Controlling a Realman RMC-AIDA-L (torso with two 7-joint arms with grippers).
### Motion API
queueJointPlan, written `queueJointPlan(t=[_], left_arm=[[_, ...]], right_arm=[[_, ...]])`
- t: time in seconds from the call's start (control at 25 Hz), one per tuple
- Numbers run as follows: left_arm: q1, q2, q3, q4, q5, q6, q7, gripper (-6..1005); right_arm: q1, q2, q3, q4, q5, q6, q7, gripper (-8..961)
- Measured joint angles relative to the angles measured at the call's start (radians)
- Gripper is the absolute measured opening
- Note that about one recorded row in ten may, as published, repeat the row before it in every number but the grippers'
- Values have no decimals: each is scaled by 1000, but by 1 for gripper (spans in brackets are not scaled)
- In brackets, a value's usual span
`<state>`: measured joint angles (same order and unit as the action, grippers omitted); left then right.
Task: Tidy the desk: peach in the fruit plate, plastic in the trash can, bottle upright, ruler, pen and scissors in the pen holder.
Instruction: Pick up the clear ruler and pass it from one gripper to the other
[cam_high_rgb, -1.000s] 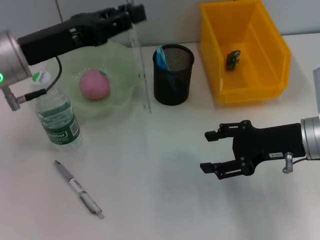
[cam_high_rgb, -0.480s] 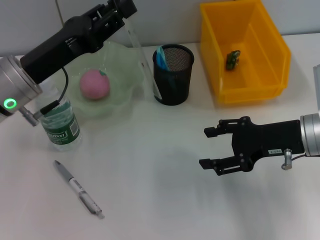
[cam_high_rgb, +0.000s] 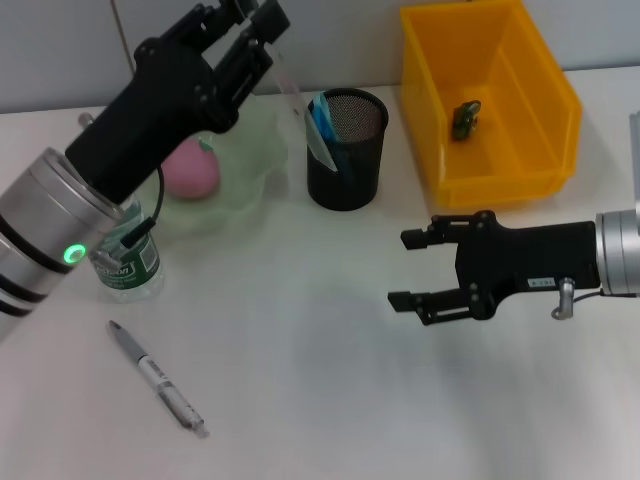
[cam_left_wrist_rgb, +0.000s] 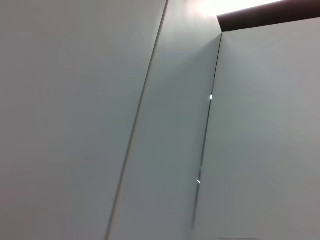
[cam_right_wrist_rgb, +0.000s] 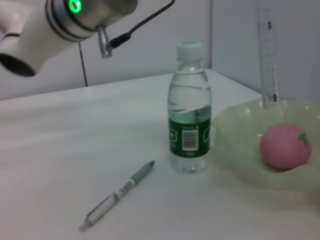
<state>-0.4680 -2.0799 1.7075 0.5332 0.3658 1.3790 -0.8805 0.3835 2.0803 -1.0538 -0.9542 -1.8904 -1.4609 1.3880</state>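
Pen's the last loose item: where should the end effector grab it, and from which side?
Grip the pen mid-barrel, coming straight down with the jaws across its width. It lies flat on the desk, angled, with open space around it; the bottle stands apart.

Left gripper (cam_high_rgb: 262, 22) far left, clamped on ruler (cam_high_rgb: 300, 110) tilted over pen holder (cam_high_rgb: 346, 148), peach (cam_high_rgb: 190, 169) in fruit plate (cam_high_rgb: 250, 150), pen (cam_high_rgb: 157, 377) near left, right gripper (cam_high_rgb: 412, 270) spread wide, plastic (cam_high_rgb: 465, 118) in trash can (cam_high_rgb: 487, 98)
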Motion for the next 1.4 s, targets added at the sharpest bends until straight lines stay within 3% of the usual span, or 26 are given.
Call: queueJointPlan(t=[0.04,0.28,0.32,0.36,0.44,0.68,0.72,0.92,1.4], left_arm=[[10,0,58,-1,-77,-8,61,397],[25,0,136,-3,-220,-26,152,397],[36,0,203,-3,-322,-34,213,397],[36,0,203,-3,-322,-34,213,397],[45,0,294,-3,-462,-38,300,397],[46,0,394,6,-592,-41,378,397],[46,0,416,12,-619,-42,394,397],[43,0,502,49,-728,-55,475,397],[29,0,671,147,-946,-107,745,398]], right_arm=[[0,0,0,0,14,14,0,791],[-15,2,-2,13,100,71,-46,790],[-19,3,-5,21,126,86,-68,790],[-23,4,-9,29,149,96,-89,790],[-28,5,-23,61,219,122,-151,789],[-23,7,-31,166,401,135,-340,788],[-11,7,-42,228,492,136,-450,788],[43,7,-69,372,650,137,-658,788],[168,12,-89,594,845,101,-936,787]])
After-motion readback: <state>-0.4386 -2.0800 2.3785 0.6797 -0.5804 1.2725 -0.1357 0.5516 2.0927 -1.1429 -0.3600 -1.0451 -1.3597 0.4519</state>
